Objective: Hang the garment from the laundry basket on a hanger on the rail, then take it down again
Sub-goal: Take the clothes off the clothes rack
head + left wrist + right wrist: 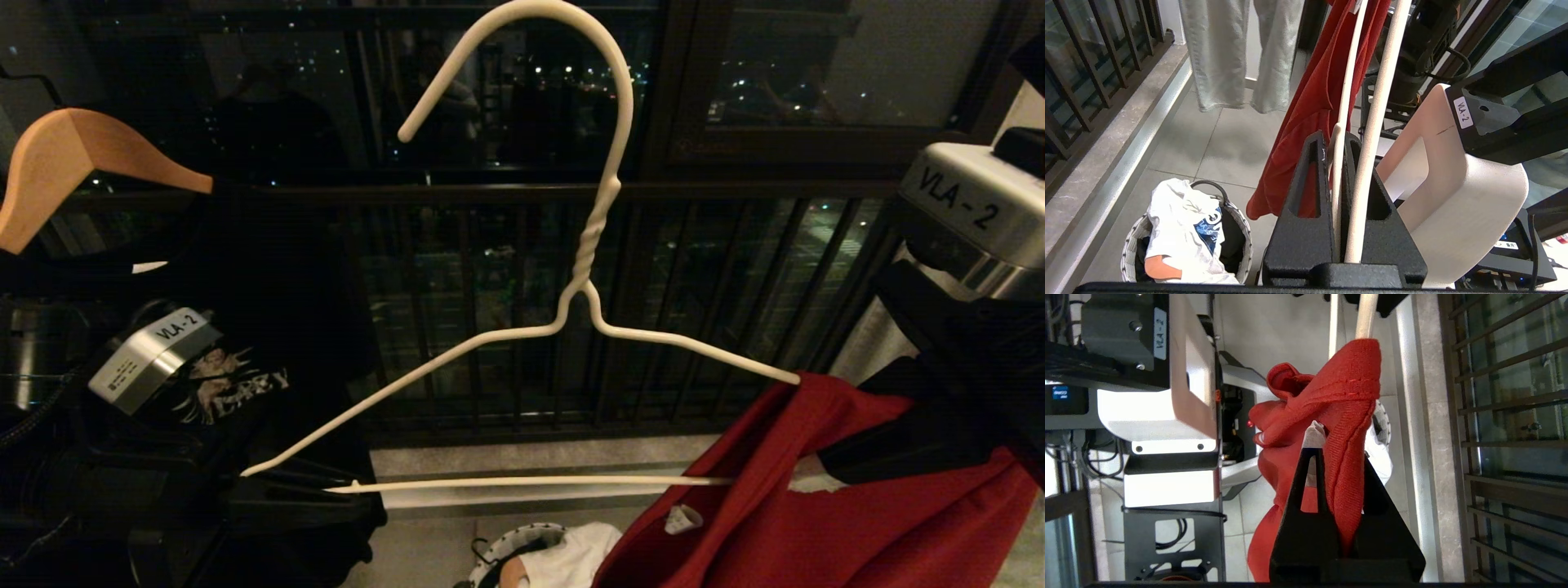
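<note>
- The left gripper (1336,163) is low on the robot's left side. Its two black fingers (1306,212) are pressed together on the bottom bar of the white wire hanger (584,269), near that bar's left end.
- The right gripper (1340,465) is on the robot's right side. Its black fingers (1384,522) pinch a fold of the red garment (816,523).
- The hanger is up in front of the head camera, held by the left gripper at its bottom bar. Its hook points up, and you cannot see it resting on anything.
- The right end of the hanger goes inside the red garment. The cloth is bunched over that end and hangs down from it. The left arm of the hanger is bare.
- A small white neck label (682,518) shows on the red cloth, just under the bottom bar.
- Lower down, on the tiled floor, stands the laundry basket (1128,245). A white T-shirt (1180,220) with a dark print lies in it.
- Farther back on the left, a black T-shirt (269,327) with pale print hangs on a wooden hanger (65,155).
- Behind it all are dark railing bars (506,327) and a window with night lights.
</note>
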Controlling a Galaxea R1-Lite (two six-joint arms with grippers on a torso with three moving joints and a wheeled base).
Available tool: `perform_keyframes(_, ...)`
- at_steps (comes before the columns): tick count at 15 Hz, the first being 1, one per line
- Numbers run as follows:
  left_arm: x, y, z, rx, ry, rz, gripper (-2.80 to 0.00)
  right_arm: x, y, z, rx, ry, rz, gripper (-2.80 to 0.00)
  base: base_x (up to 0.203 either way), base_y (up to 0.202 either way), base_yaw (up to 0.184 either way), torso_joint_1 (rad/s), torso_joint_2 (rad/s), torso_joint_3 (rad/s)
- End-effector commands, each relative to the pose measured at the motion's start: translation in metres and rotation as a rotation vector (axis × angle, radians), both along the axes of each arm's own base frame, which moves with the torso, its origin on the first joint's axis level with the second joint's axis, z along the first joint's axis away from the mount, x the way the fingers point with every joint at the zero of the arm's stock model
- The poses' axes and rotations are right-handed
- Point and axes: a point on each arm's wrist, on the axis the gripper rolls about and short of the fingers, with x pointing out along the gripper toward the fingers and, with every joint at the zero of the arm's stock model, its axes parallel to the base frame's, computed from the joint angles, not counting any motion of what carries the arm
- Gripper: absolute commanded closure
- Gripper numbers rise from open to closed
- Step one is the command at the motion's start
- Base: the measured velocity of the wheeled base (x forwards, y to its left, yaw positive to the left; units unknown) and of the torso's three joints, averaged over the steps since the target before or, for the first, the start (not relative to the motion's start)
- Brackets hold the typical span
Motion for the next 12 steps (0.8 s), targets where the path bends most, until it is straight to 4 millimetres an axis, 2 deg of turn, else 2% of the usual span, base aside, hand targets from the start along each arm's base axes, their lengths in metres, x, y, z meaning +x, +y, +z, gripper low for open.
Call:
perform_keyframes(1, 0.000, 0.000, 0.000, -0.004, -0.003, -0.006, 0.00, 0.000, 0.000, -0.001, -0.002, 0.004, 0.004, 0.00, 0.000, 0.000, 0.000, 0.000, 0.00, 0.000)
perform_keyframes(6, 0.003, -0.001, -0.002, -0.004, 0.006, -0.010, 0.00, 0.003, 0.002, -0.003, -0.009, 0.013, 0.004, 0.00, 0.000, 0.000, 0.000, 0.000, 0.00, 0.000)
perform_keyframes(10, 0.020, -0.004, -0.021, -0.051, -0.036, -0.082, 0.00, 0.006, 0.002, -0.004, -0.014, 0.018, -0.009, 0.00, 0.000, 0.000, 0.000, 0.000, 0.00, 0.000)
perform_keyframes(12, 0.022, -0.004, -0.023, -0.052, -0.032, -0.084, 0.00, 0.006, 0.001, -0.004, -0.013, 0.017, -0.012, 0.00, 0.000, 0.000, 0.000, 0.000, 0.00, 0.000)
